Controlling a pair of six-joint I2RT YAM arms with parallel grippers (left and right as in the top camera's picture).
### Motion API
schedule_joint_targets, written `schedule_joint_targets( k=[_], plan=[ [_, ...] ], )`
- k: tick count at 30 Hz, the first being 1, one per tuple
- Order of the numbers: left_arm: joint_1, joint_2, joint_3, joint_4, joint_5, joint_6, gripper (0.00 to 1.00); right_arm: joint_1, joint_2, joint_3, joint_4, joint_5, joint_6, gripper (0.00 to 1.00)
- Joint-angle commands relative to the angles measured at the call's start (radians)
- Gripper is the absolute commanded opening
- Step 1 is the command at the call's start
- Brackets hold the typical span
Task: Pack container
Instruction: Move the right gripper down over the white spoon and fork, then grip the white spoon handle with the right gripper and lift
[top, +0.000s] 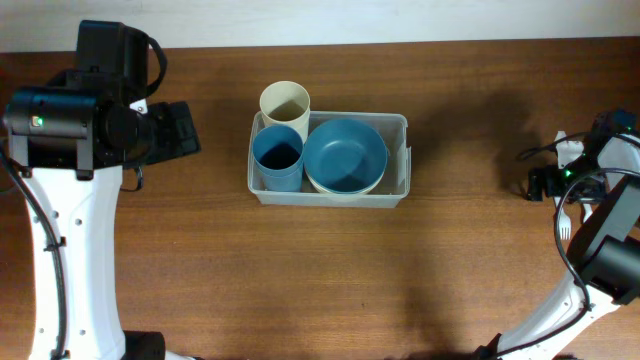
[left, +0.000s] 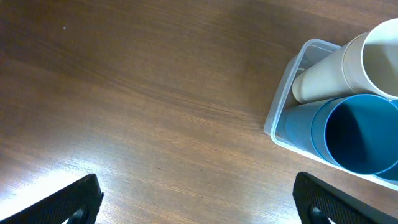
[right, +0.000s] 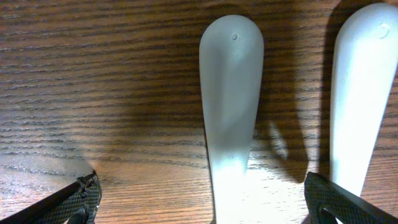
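Two sets of fingers are listed, both spread wide and holding nothing. The left fingers are parked at the upper left of the overhead view, over bare worktop near the container's left end. The right fingers are poised at the far right, straddling a white plastic handle that lies flat on the wood. The container is placed at centre, already stocked with a cream cup, a blue cup and a blue bowl. Cutlery is judged to be the item outstanding, and a pick of the handle is judged to be the step in hand. For a clean pick, the fingers should be centred on the one handle, lowered until the tips nearly touch the wood, then closed across its narrow width. A second handle lies just beside the first, near the right-hand fingertip, and could be nudged or caught. A white fork is noted beside the right arm in the overhead view. Free space in the container is limited to a narrow strip at its right end, beside the bowl.
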Motion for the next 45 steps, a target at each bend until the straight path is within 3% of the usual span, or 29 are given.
schedule_joint_targets(
  k=[1, 24, 28, 34, 38, 45],
  plan=[
    [0.003, 0.009, -0.001, -0.001, -0.014, -0.014, 1.00, 0.004, 0.024, -0.049, 0.015, 0.009, -0.008, 0.99],
    [0.003, 0.009, -0.001, -0.001, -0.014, -0.014, 1.00, 0.003, 0.024, -0.049, 0.014, -0.062, -0.008, 1.00],
    [0.003, 0.009, -0.001, -0.001, -0.014, -0.014, 1.00, 0.003, 0.024, -0.049, 0.019, -0.034, -0.007, 0.87],
    [0.003, 0.009, -0.001, -0.001, -0.014, -0.014, 1.00, 0.003, 0.024, -0.049, 0.029, -0.034, -0.007, 0.54],
    [0.003, 0.009, -0.001, -0.001, -0.014, -0.014, 1.00, 0.003, 0.024, -0.049, 0.029, -0.034, -0.007, 0.44],
    [0.003, 0.009, -0.001, -0.001, -0.014, -0.014, 1.00, 0.003, 0.023, -0.049, 0.029, -0.035, 0.001, 0.16]
  ],
)
